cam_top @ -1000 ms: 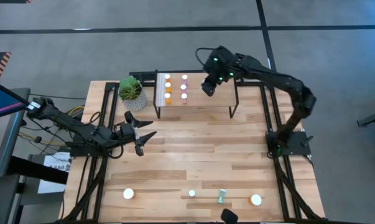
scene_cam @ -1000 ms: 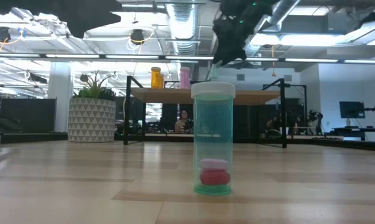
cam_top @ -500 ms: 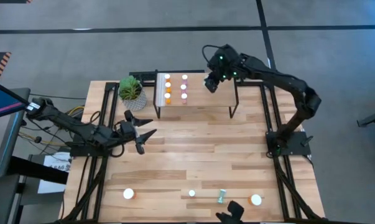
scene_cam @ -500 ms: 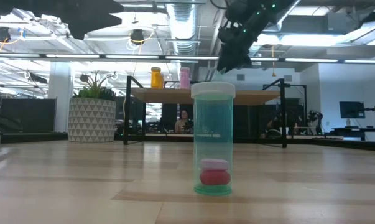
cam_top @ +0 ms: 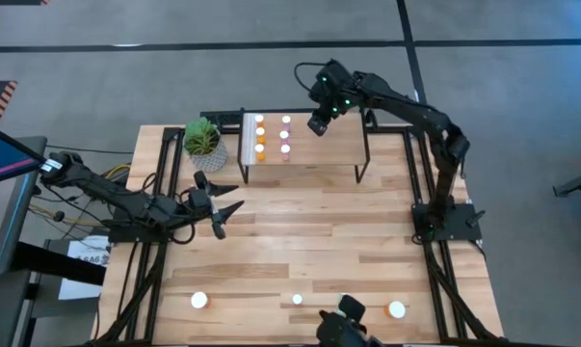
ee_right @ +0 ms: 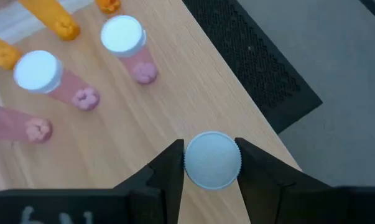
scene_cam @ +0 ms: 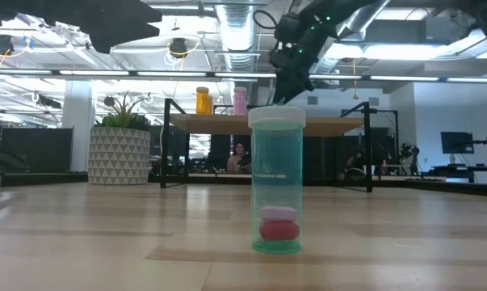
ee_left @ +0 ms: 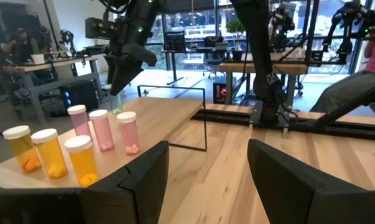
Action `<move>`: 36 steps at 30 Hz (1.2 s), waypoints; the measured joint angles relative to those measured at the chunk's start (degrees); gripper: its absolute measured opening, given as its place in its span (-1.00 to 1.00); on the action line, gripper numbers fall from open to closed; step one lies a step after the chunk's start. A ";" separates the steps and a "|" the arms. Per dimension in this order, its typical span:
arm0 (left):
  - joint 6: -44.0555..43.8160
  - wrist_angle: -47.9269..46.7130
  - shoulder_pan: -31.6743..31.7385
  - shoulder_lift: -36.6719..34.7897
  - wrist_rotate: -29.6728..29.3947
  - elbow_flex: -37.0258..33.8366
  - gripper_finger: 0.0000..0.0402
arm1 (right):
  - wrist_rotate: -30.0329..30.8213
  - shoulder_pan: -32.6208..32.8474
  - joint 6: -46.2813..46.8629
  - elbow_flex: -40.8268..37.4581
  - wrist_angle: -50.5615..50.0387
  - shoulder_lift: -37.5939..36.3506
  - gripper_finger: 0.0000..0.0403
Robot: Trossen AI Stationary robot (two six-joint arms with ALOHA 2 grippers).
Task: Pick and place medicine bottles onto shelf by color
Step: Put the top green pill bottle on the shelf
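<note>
Right wrist view shows us our right end effector (ee_right: 211,163) clamped narrow on a white-capped bottle (ee_right: 212,159) above the shelf (ee_right: 175,93), near its far edge, bare wood beside the pink bottles (ee_right: 128,46).

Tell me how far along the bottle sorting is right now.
Done: three orange bottles and three pink bottles stand in rows on the shelf. In hand: the right claw grips a white-capped bottle above it. Left: bottles along the table's near edge. The left claw waits open.
</note>
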 joint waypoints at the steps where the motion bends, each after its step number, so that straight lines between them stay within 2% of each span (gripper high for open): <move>1: -0.02 0.07 0.00 -0.01 -0.02 0.00 0.04 | 0.48 -0.03 -0.13 0.91 -0.43 0.61 -0.22; 9: -0.04 -0.16 0.22 0.05 0.14 0.00 0.04 | 2.23 0.84 -1.95 3.29 -1.11 3.87 -0.22; 22: -0.21 -0.58 0.26 0.05 0.07 0.00 0.04 | 3.01 1.11 -2.40 3.26 -1.62 3.84 -0.20; 36: -0.30 -0.61 0.26 0.05 0.06 0.00 0.04 | 2.99 1.48 -0.74 3.22 -1.73 3.35 0.19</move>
